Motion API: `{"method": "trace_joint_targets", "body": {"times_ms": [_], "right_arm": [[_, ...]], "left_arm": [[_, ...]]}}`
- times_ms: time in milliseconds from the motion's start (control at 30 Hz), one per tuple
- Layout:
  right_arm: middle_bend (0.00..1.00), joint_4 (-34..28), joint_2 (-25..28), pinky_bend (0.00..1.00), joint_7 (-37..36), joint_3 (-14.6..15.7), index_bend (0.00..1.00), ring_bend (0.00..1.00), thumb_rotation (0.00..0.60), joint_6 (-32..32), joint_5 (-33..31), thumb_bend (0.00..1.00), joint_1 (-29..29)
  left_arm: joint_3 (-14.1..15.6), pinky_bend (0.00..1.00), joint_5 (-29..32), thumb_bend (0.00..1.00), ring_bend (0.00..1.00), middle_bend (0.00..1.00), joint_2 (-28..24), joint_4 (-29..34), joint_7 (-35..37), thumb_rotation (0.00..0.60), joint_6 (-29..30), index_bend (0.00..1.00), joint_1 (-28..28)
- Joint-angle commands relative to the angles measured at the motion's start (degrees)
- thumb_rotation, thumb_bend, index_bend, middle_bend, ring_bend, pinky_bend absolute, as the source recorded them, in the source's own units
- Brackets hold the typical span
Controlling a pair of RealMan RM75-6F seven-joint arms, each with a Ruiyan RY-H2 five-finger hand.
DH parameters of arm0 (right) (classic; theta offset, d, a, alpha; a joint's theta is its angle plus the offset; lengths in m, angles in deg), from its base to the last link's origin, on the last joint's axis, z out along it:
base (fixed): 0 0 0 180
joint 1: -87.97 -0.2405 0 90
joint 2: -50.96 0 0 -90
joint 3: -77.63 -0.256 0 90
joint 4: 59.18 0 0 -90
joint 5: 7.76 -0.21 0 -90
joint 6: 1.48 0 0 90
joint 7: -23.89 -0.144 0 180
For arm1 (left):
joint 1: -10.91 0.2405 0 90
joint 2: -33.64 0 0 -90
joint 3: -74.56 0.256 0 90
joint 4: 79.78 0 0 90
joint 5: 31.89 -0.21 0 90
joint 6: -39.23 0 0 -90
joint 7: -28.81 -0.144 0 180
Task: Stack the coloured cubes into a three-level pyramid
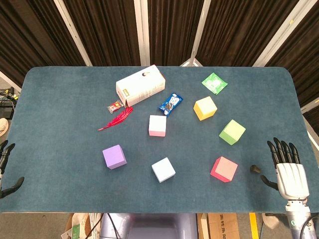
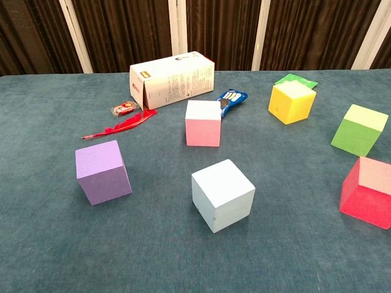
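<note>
Several cubes lie apart on the blue table (image 1: 65, 114), none stacked: a purple cube (image 1: 114, 157) (image 2: 102, 171), a pale blue cube (image 1: 163, 170) (image 2: 222, 195), a pink cube (image 1: 157, 125) (image 2: 203, 123), a yellow cube (image 1: 205, 108) (image 2: 291, 102), a green cube (image 1: 232, 132) (image 2: 360, 129) and a red cube (image 1: 224, 169) (image 2: 368, 193). My right hand (image 1: 287, 167) is raised above the table's right front corner, fingers spread, holding nothing. My left hand (image 1: 6, 167) shows only partly at the left edge, fingers apart and holding nothing. Neither hand appears in the chest view.
A white carton (image 1: 140, 85) (image 2: 172, 79) lies at the back centre. Near it are a red feather (image 1: 116, 118) (image 2: 121, 126), a small red packet (image 1: 115, 106), a blue snack packet (image 1: 170, 102) (image 2: 231, 100) and a green packet (image 1: 214, 82) (image 2: 295, 80).
</note>
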Motion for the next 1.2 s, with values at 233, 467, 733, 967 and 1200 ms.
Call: {"method": "trace_joint_targets", "body": {"times_ms": [233, 467, 733, 967, 1200], "right_arm": [[0.00, 0.5, -0.4, 0.00, 0.6, 0.2, 0.00, 0.00, 0.600, 0.9, -0.1, 0.06, -0.4], [0.00, 0.2, -0.3, 0.00, 0.3, 0.2, 0.00, 0.00, 0.600, 0.2, 0.3, 0.06, -0.2], [0.00, -0.3, 0.4, 0.00, -0.6, 0.5, 0.00, 0.00, 0.600, -0.6, 0.9, 0.06, 0.3], [0.00, -0.2, 0.7, 0.00, -1.1, 0.3, 0.00, 0.00, 0.600, -0.4, 0.5, 0.06, 0.3], [0.00, -0.1, 0.5, 0.00, -1.6, 0.6, 0.00, 0.00, 0.600, 0.1, 0.9, 0.06, 0.0]], "left_arm": [[0.2, 0.00, -0.4, 0.32, 0.00, 0.00, -0.1, 0.1, -0.2, 0.600, 0.0, 0.05, 0.1], [0.4, 0.00, -0.6, 0.32, 0.00, 0.00, -0.3, 0.3, 0.3, 0.600, -0.1, 0.05, 0.1], [0.9, 0.00, -1.6, 0.32, 0.00, 0.00, -0.5, 0.4, 0.5, 0.600, -0.1, 0.05, 0.2], [0.8, 0.00, -0.2, 0.32, 0.00, 0.00, -0.2, 0.4, -0.3, 0.600, -2.3, 0.05, -0.7], [0.7, 0.00, -0.3, 0.32, 0.00, 0.00, -0.2, 0.1, 0.5, 0.600, -2.8, 0.05, -1.1]]}}
